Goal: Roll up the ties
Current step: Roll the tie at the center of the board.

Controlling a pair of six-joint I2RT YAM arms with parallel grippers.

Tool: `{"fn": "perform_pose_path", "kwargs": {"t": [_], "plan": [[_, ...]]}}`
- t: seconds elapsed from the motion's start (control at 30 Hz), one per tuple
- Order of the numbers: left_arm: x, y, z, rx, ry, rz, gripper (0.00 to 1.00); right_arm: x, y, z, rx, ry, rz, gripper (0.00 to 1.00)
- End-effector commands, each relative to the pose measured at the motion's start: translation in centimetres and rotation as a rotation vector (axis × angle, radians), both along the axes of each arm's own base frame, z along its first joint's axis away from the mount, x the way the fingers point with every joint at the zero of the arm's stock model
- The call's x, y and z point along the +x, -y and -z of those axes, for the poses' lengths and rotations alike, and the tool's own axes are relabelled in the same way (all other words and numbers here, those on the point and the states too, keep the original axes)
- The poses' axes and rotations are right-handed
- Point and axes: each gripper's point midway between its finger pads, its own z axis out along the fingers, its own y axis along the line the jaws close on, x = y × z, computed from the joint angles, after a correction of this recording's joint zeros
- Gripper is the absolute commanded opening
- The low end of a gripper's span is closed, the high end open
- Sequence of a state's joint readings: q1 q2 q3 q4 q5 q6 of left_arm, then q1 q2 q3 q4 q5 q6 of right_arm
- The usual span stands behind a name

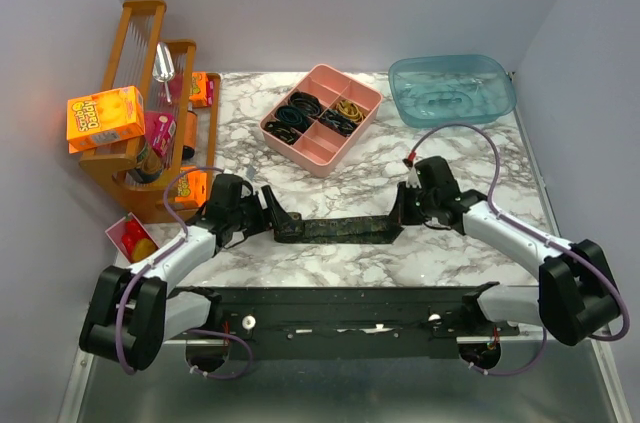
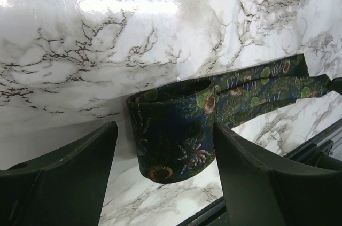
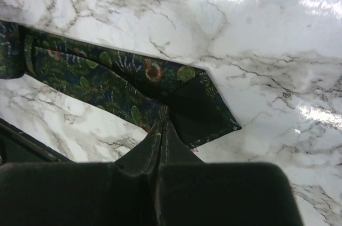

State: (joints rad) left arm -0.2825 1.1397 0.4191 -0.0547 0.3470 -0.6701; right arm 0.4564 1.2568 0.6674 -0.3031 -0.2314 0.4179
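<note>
We note the left end effector (image 2: 165,143) spread wide, straddling the looped end of the tie (image 2: 251,90). The right end effector (image 3: 162,119) pinches its pointed end. The tie lies stretched along the counter (image 1: 450,158), with a pink tray (image 1: 300,150) beyond.

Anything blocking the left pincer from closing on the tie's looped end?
Nothing visible. The dark leaf-patterned fabric necktie has its looped end between the fingers of the open left pincer, with bare white marble tabletop around. The right pincer is shut on its other end.
</note>
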Motion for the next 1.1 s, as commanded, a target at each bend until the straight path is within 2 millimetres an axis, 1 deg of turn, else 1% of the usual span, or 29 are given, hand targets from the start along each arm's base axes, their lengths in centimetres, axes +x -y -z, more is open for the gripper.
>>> {"fn": "perform_pose_path", "kwargs": {"t": [0.0,0.07,0.17,0.2,0.23,0.27,0.3,0.37,0.4,0.5,0.53,0.6,0.63,0.7,0.73,0.77,0.8,0.83,0.87,0.9,0.93,0.97,1.0,1.07], "plan": [[1.1,-0.3,-0.8,0.018,0.028,-0.010,0.82,-2.2,1.0,2.7,-0.046,-0.096,-0.012,0.08],[1.1,-0.3,-0.8,0.019,0.030,-0.009,0.82,-2.5,1.5,3.7,-0.074,-0.112,-0.006,0.09],[1.0,-0.5,-0.8,0.029,0.030,-0.015,0.82,-2.5,2.0,4.2,-0.098,-0.107,0.008,0.13],[0.9,-0.5,-0.8,0.027,0.031,-0.016,0.82,-2.3,2.2,4.1,-0.104,-0.098,0.017,0.31],[0.9,-0.5,-0.9,0.026,0.033,-0.017,0.82,-1.9,2.5,3.8,-0.118,-0.075,0.038,0.39],[0.8,-0.5,-0.9,0.026,0.033,-0.019,0.82,-1.5,2.6,2.9,-0.108,-0.038,0.048,0.50],[0.8,-0.5,-1.0,0.024,0.035,-0.018,0.82,-1.2,2.5,2.2,-0.098,-0.009,0.057,0.63],[0.7,-0.6,-1.0,0.028,0.039,-0.021,0.82,-0.6,2.7,1.1,-0.091,0.043,0.074,0.71],[0.6,-0.7,-1.0,0.029,0.039,-0.022,0.82,0.0,2.5,-0.3,-0.069,0.089,0.078,0.73],[0.5,-0.6,-1.1,0.022,0.042,-0.022,0.82,0.7,2.1,-1.6,-0.056,0.126,0.061,0.74],[0.5,-0.6,-1.1,0.019,0.040,-0.023,0.82,1.0,1.6,-2.3,-0.041,0.135,0.045,0.74],[0.5,-0.5,-1.3,0.014,0.043,-0.019,0.82,1.4,0.9,-2.7,-0.022,0.137,0.020,0.74],[0.5,-0.5,-1.3,0.012,0.045,-0.018,0.82,1.7,0.2,-2.8,-0.018,0.128,0.001,0.73],[0.5,-0.5,-1.3,0.013,0.043,-0.020,0.82,1.8,-0.8,-2.6,-0.021,0.115,-0.036,0.71],[0.4,-0.5,-1.3,0.011,0.042,-0.020,0.82,1.9,-1.4,-2.1,-0.030,0.098,-0.056,0.70],[0.4,-0.5,-1.3,0.007,0.042,-0.021,0.82,2.2,-2.3,-2.6,-0.022,0.103,-0.079,0.69],[0.3,-0.4,-1.4,0.003,0.043,-0.020,0.82,1.8,-3.5,-2.8,-0.020,0.103,-0.120,0.68],[0.2,-0.4,-1.4,0.000,0.041,-0.019,0.82,1.8,-4.1,-2.8,-0.022,0.102,-0.139,0.67],[0.3,-0.4,-1.4,0.000,0.043,-0.021,0.82,1.7,-4.9,-2.3,-0.032,0.088,-0.159,0.66],[0.2,-0.4,-1.4,0.000,0.043,-0.023,0.82,1.6,-6.6,-3.1,-0.016,0.107,-0.200,0.65],[0.2,-0.5,-1.3,0.000,0.041,-0.025,0.82,1.5,-7.5,-3.1,-0.010,0.108,-0.220,0.63],[0.2,-0.5,-1.3,0.000,0.041,-0.025,0.82,1.4,-8.4,-3.4,0.004,0.112,-0.241,0.56],[0.2,-0.6,-1.2,0.001,0.039,-0.028,0.82,1.2,-10.1,-3.6,0.022,0.115,-0.276,0.44],[0.0,-0.4,-1.1,-0.009,0.035,-0.025,0.82,0.9,-12.0,-4.1,0.063,0.112,-0.308,0.32]]}}
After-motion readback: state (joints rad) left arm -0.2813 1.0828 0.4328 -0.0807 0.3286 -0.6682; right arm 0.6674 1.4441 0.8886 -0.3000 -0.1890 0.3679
